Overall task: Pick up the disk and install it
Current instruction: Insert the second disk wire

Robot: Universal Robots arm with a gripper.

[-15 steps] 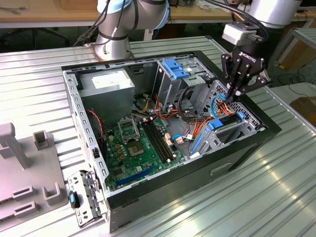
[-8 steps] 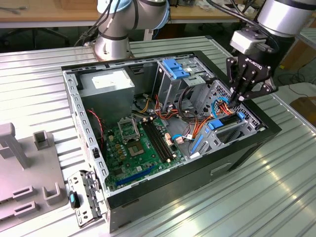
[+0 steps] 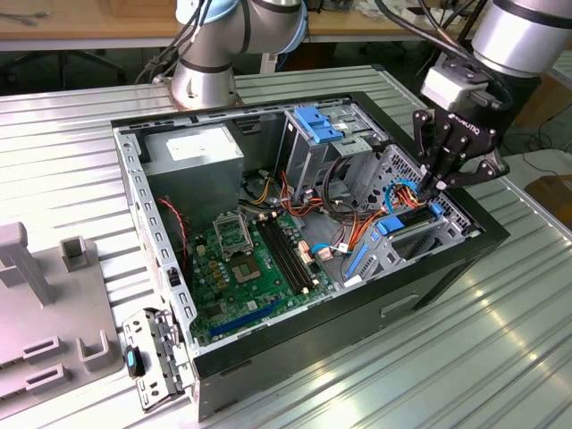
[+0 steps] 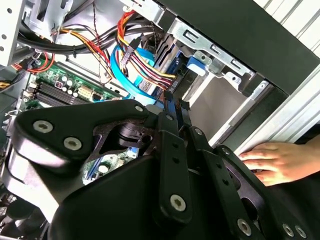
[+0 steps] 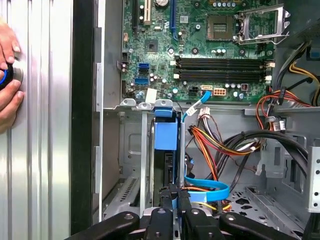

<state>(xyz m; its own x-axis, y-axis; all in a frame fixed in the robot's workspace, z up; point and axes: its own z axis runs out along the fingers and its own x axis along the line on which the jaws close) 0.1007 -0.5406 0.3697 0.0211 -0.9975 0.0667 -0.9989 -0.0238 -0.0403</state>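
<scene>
The disk (image 5: 165, 134) stands on edge in the drive bay at the exterior view's right end of the open computer case (image 3: 295, 340). Its blue carrier rail (image 3: 391, 224) faces up. My gripper (image 3: 431, 192) reaches down into that bay. In both wrist views its black fingers (image 5: 161, 196) are closed at the cable plugs beside the disk's end, not on the disk. The second wrist view shows the gripper (image 4: 172, 111) closed at the ends of a bundle of coloured cables (image 4: 142, 65) by the disk.
Loose power and data cables (image 5: 220, 145) crowd the bay next to the disk. The motherboard (image 3: 250, 259), a grey power supply (image 3: 192, 152) and a blue bracket (image 3: 317, 123) fill the case. A person's hand (image 5: 7, 75) rests on the ribbed table (image 3: 465, 357) beside the case.
</scene>
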